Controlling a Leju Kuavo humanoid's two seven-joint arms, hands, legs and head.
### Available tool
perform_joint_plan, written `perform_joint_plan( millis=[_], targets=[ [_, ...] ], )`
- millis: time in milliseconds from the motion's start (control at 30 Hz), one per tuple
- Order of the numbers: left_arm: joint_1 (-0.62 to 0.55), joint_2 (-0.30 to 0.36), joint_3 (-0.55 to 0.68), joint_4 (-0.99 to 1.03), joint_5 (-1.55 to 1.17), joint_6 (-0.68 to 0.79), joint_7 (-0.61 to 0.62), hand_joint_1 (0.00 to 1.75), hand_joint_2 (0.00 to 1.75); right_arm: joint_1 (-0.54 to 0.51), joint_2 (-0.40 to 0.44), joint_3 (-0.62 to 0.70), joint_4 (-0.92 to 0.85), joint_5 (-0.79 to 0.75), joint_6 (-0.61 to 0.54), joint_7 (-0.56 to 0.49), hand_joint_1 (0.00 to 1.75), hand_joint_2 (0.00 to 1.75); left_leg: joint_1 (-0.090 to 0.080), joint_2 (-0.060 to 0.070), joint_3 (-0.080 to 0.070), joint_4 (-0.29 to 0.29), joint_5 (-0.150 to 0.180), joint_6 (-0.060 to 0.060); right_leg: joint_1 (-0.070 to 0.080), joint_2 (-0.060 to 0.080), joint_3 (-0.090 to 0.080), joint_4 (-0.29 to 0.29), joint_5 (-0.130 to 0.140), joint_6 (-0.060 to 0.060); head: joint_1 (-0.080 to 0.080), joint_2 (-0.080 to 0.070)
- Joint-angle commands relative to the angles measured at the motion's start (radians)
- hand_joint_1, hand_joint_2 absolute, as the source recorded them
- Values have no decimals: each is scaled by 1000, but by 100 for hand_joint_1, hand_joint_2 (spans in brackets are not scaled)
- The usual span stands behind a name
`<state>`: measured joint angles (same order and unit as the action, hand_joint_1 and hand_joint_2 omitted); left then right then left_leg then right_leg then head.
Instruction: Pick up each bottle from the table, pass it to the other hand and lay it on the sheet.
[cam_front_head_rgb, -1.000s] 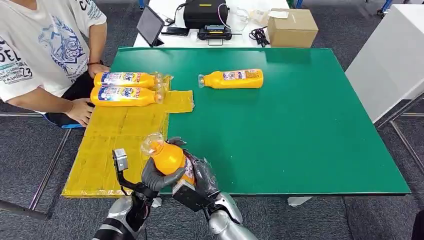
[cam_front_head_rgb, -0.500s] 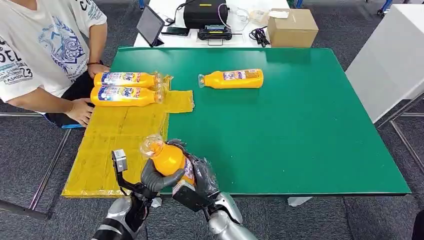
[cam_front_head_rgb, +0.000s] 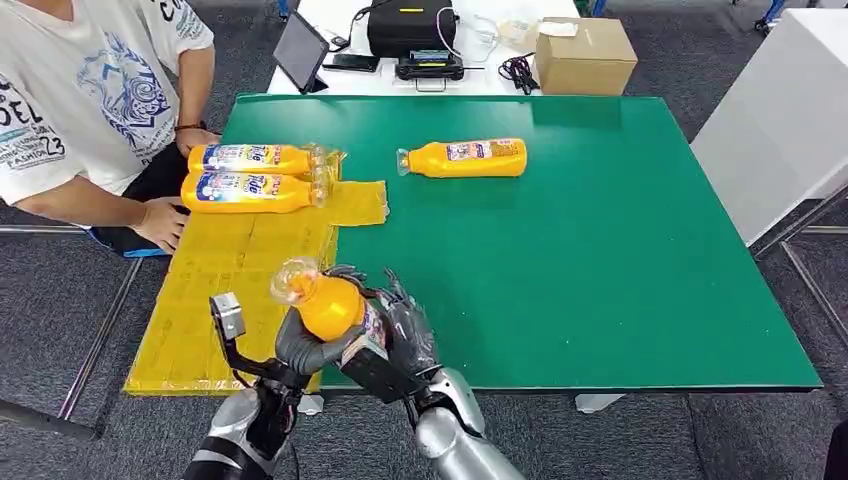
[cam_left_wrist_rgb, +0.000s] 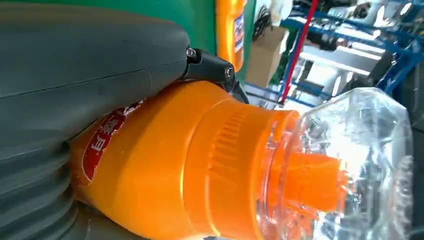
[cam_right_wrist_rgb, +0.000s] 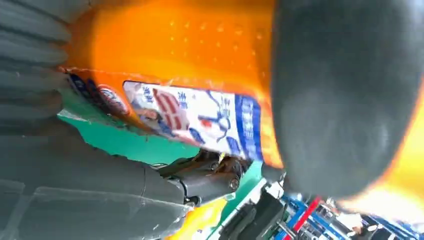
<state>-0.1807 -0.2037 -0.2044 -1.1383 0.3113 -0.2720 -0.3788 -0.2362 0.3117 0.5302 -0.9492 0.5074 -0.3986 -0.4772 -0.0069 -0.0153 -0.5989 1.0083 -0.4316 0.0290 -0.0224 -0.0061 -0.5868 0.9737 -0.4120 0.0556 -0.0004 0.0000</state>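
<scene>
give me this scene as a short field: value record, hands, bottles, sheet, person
held bottle: orange, clear cap toward the sheet, above the table's near edge
left hand: grips the held bottle from below
right hand: fingers on the bottle's other side
sheet: yellow, on the table's left part
bottles on sheet: two, lying side by side at its far end
bottle on table: one, lying on the green table
person: seated at the left, hand by the sheet
</scene>
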Motion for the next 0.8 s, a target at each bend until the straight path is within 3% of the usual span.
perform_joint_plan(
  millis=[33,367,800],
  targets=[
    [-28,8,135,-12,-2,65,-33,175,175,31,-78,-79,-233,17,-15,20,0,0,1,1,2,0,-1,-1,1,0,2,-1,-1,-2,0,0],
    [-81,-7,234,8,-95,274,-110,175,175,77,-87,-43,-337,-1,-13,13,0,0,1,2,1,0,0,-1,1,1,1,0,0,-1,0,0],
    [-82,-12,243,12,-93,292,-115,175,175,76,-88,-43,-333,-7,-13,14,0,0,2,2,3,1,-2,-2,3,1,4,-1,-2,-3,0,0]
  ],
)
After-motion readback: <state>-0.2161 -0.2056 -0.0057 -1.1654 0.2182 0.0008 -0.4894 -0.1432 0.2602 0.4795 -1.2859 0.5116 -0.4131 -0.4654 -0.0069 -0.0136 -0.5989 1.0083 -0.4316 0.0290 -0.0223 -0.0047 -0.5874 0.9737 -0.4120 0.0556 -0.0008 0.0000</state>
